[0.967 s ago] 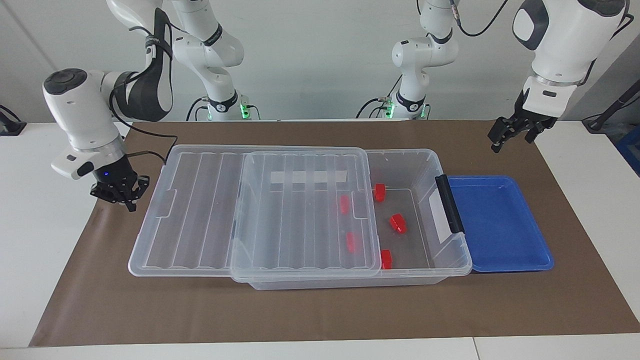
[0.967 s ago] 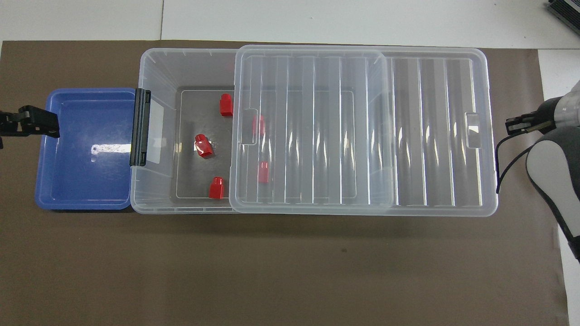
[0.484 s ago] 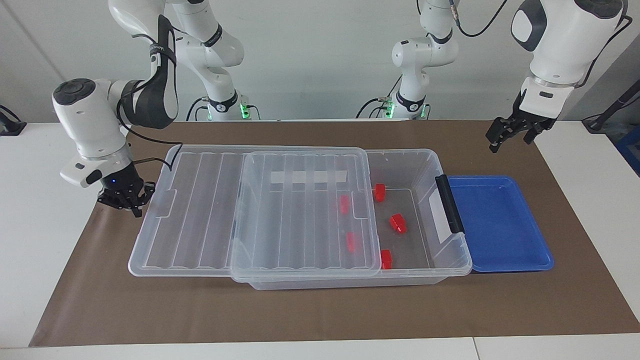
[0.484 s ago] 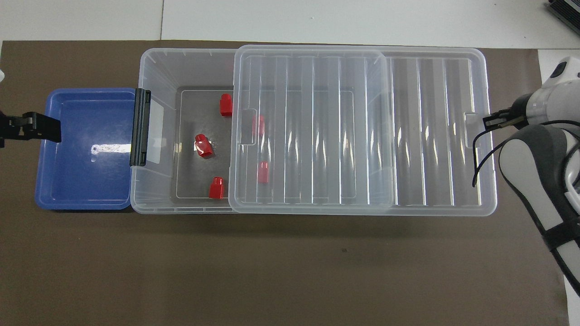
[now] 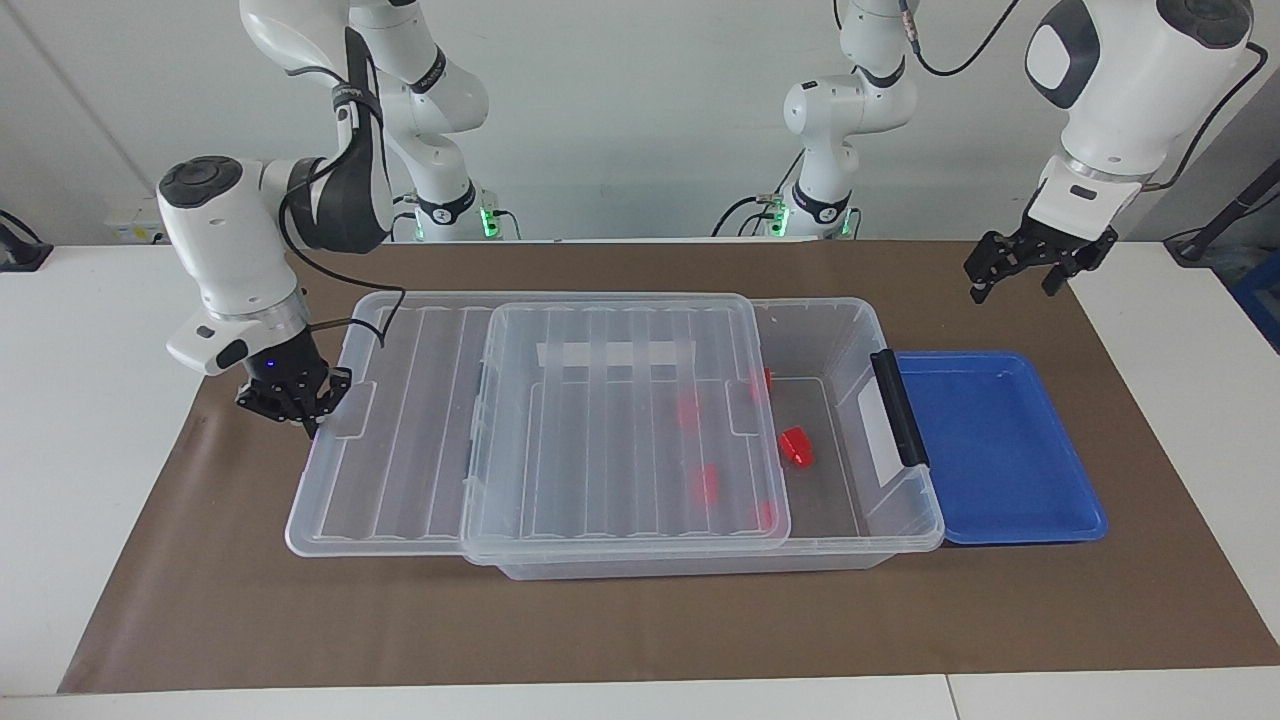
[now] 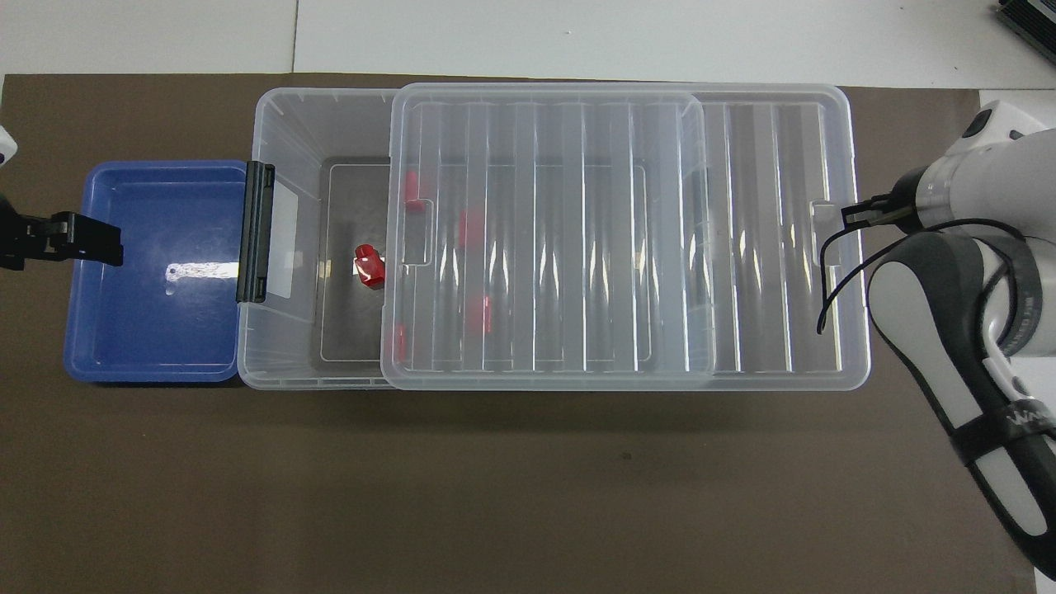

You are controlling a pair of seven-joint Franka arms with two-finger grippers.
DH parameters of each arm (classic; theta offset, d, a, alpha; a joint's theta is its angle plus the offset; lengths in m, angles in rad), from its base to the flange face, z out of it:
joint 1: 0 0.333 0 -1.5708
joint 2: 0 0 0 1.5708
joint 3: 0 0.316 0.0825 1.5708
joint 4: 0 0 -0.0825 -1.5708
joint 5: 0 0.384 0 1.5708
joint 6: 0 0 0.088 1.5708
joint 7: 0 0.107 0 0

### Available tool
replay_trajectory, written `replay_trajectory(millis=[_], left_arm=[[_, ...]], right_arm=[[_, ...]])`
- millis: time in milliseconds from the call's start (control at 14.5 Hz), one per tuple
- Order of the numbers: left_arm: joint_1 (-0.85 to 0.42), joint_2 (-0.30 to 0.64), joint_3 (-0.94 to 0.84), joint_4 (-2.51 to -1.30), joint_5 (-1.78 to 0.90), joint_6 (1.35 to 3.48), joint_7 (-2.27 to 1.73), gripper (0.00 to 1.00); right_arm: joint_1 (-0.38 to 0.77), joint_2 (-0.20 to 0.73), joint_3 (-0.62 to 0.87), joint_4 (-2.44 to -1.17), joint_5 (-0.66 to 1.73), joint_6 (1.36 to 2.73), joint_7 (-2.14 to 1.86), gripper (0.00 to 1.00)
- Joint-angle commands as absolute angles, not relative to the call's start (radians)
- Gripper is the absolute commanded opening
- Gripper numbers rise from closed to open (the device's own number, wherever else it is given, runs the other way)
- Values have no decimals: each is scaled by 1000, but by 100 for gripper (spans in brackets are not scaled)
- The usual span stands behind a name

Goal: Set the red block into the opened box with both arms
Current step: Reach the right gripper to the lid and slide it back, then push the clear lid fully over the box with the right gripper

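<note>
Four red blocks [image 5: 690, 411] blurred beneath the clear ribbed lid [image 5: 620, 420].

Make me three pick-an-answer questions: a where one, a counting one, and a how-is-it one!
1. The shallow blue plastic tray lies where by the large clear plastic box? A inside; B beside its black handle bar; C on top.
2. How many small red plastic blocks are inside? A two; B five; C eight.
3. The ribbed clear lid is: A off; B covering most; C fully shut.
1 B: it lies at the handle end.
2 B: one uncovered, four under the lid.
3 B: only the handle end is uncovered.
</note>
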State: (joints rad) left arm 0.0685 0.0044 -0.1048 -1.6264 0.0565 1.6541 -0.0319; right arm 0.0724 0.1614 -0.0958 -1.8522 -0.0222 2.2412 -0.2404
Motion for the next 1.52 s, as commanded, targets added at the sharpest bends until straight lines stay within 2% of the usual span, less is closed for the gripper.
replay_trajectory(millis=[0,760,1243,1451], left_arm=[[68,-14,-104,-1640,38,1672,-12,100],[29,-6,-78,-1591,38,1611,-17,100],[-47,-6,-9,-1592,38,1611,-26,100],[-41,-8,-12,-1592,38,1612,-26,100]], right_arm=[[98,172,-94,-1847,-15,2261,-193,0],[189,173,-84,-1848,-9,2261,-103,0],[236,179,-78,-1850,49,2261,-92,0],[239,179,-80,-1850,126,2263,-94,0]])
